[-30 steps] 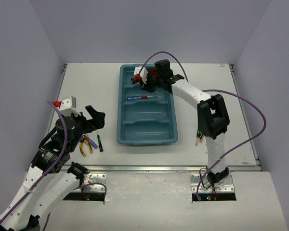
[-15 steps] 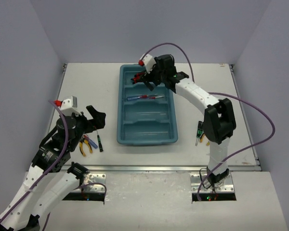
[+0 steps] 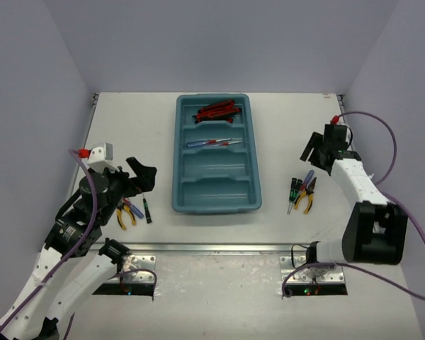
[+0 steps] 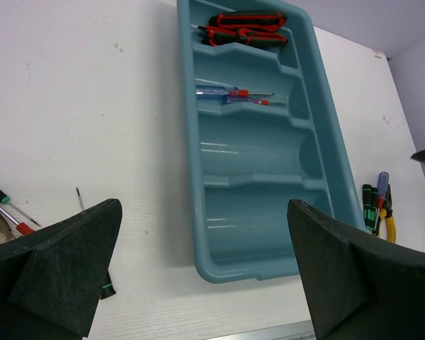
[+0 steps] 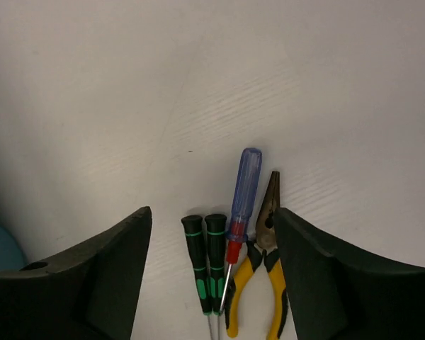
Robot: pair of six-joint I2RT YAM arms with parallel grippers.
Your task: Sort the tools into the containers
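Note:
The teal tray [image 3: 178,156] lies mid-table. Red-black utility knives [image 3: 218,111] lie in its far compartment, and blue and red-handled screwdrivers [image 3: 212,143] in the second. The two near compartments hold nothing. My right gripper [image 3: 319,149] is open and empty above a group to the tray's right: two black-green screwdrivers [image 5: 204,262], a blue-red screwdriver [image 5: 242,198] and yellow-handled pliers [image 5: 269,276]. My left gripper [image 3: 143,173] is open and empty left of the tray, above yellow pliers [image 3: 126,212] and a black-green screwdriver [image 3: 147,210]. The left wrist view shows the tray [image 4: 198,212] between its fingers.
More screwdrivers lie by the left pliers, seen at the left edge of the left wrist view [image 4: 3,205]. The tray's corner [image 5: 0,248] shows at the left edge of the right wrist view. A metal rail [image 3: 219,248] runs along the table's near edge.
My right gripper has left the tray's far compartment and swung right, now over the right tool group. The knives stay in that compartment. The left arm has hardly moved.

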